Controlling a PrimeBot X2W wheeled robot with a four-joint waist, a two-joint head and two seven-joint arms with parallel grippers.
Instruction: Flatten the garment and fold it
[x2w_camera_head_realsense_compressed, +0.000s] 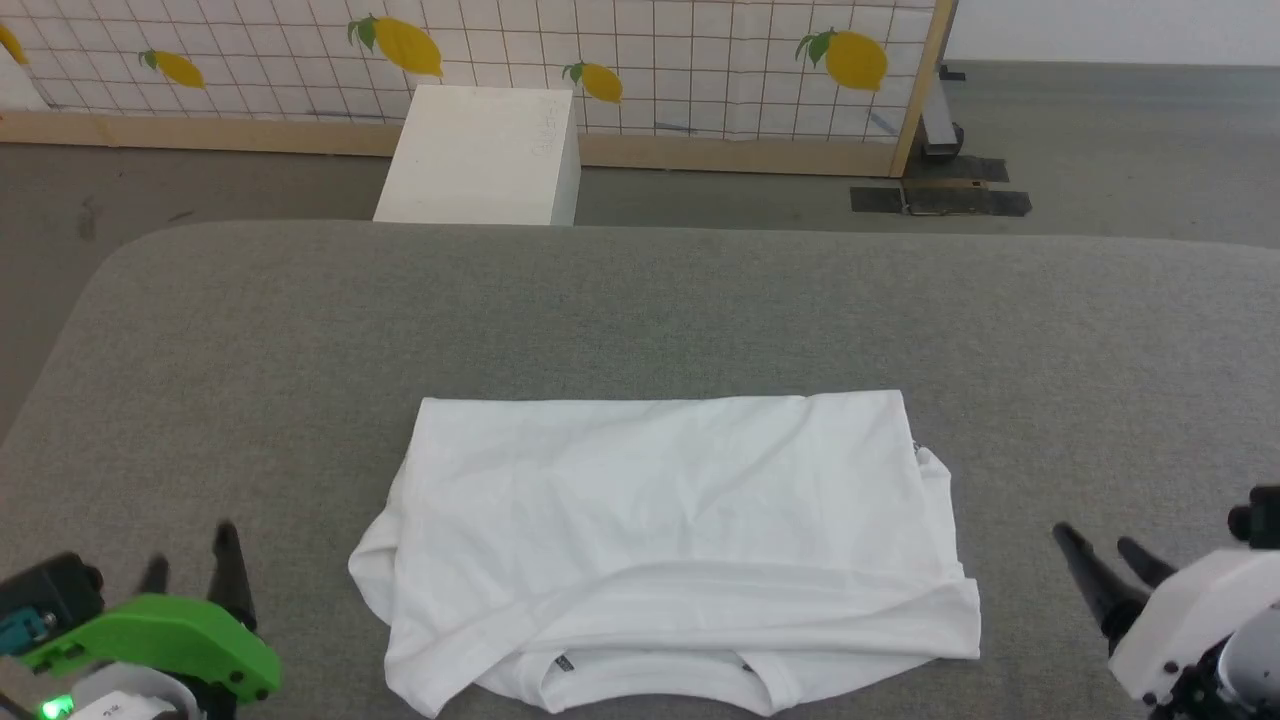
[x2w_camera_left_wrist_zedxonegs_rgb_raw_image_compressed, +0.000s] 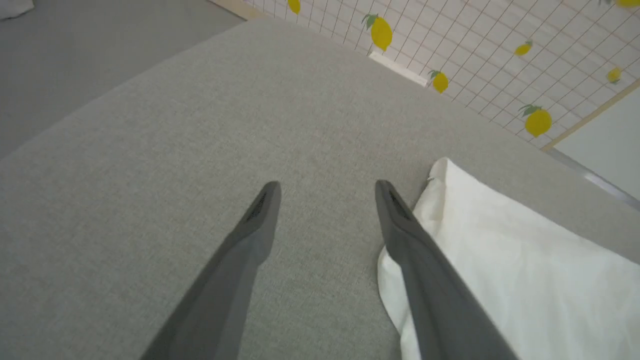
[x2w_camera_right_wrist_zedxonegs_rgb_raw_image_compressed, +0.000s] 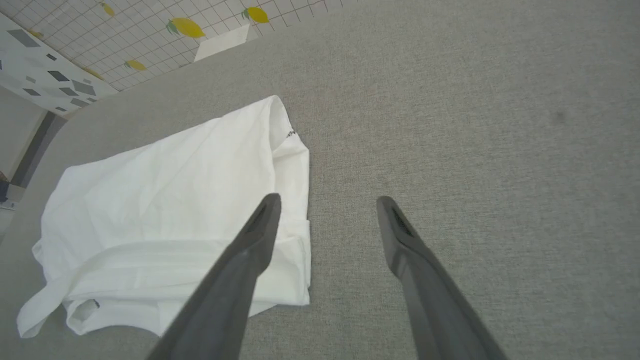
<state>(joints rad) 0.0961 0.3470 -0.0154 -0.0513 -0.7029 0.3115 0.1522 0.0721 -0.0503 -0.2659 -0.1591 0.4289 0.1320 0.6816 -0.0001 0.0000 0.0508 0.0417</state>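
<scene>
The white T-shirt (x2w_camera_head_realsense_compressed: 660, 520) lies folded on the grey fabric surface (x2w_camera_head_realsense_compressed: 640, 300), its neck label (x2w_camera_head_realsense_compressed: 565, 662) too small to read. The left gripper (x2w_camera_left_wrist_zedxonegs_rgb_raw_image_compressed: 327, 186) and right gripper (x2w_camera_right_wrist_zedxonegs_rgb_raw_image_compressed: 328, 199) gape wide, empty.

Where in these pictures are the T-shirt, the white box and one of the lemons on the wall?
T-shirt (x2w_camera_head_realsense_compressed: 660, 520), head view, middle of its folded top layer.
White box (x2w_camera_head_realsense_compressed: 480, 150), head view, its top face.
Lemon (x2w_camera_head_realsense_compressed: 855, 58), head view, the yellow fruit at upper right.

L claw (x2w_camera_head_realsense_compressed: 190, 550), R claw (x2w_camera_head_realsense_compressed: 1092, 538): both spread wide, empty, fingers fwd.
</scene>
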